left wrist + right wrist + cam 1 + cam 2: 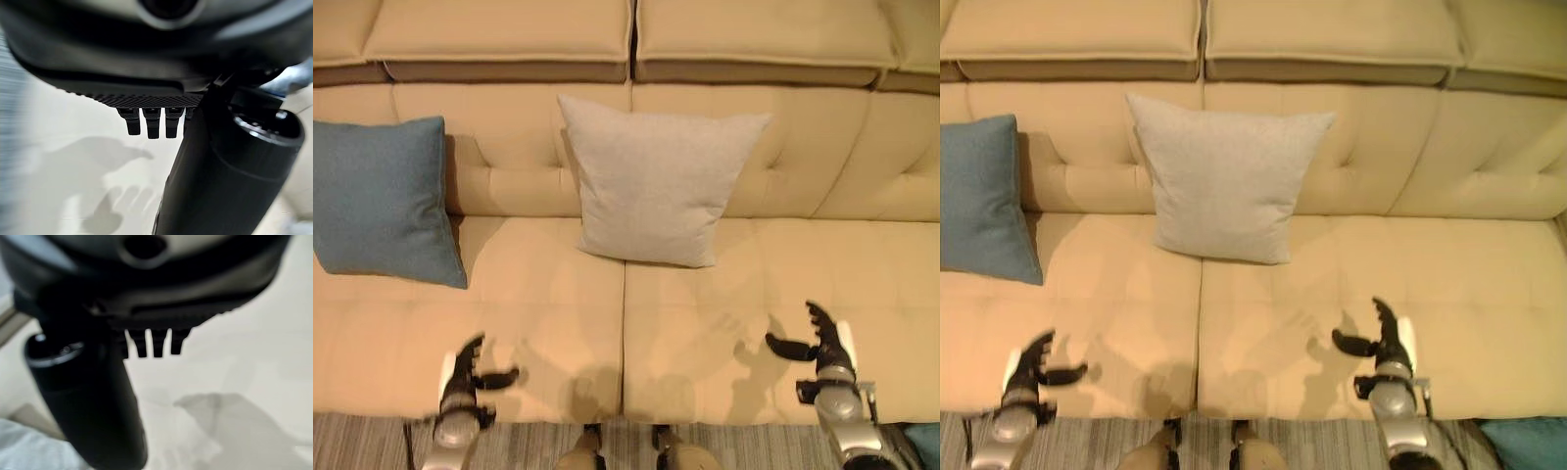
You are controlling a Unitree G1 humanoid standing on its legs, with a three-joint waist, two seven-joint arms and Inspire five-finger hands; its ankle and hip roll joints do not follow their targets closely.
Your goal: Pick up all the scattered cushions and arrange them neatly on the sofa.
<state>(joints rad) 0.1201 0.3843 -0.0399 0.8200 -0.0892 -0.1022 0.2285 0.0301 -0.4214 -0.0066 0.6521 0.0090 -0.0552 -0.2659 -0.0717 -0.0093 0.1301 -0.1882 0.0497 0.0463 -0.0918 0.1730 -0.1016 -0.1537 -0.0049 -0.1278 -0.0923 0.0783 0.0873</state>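
Beige sofa point(724, 323) with grey cushion point(651, 181) and blue cushion point(382, 201) propped against its backrest; left hand point(468, 372) and right hand point(822, 345) were held empty, fingers spread, over the bare front edge.

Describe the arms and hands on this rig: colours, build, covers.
Both arms are silver-grey metal cylinders at the wrist. The left hand and right hand are dark, nearly black, with slim segmented fingers in a row and a thick cylindrical thumb. A white cover runs along each hand's outer edge.

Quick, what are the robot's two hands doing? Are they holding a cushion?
Left hand: open, holding nothing, above the sofa seat.
Right hand: open, holding nothing.
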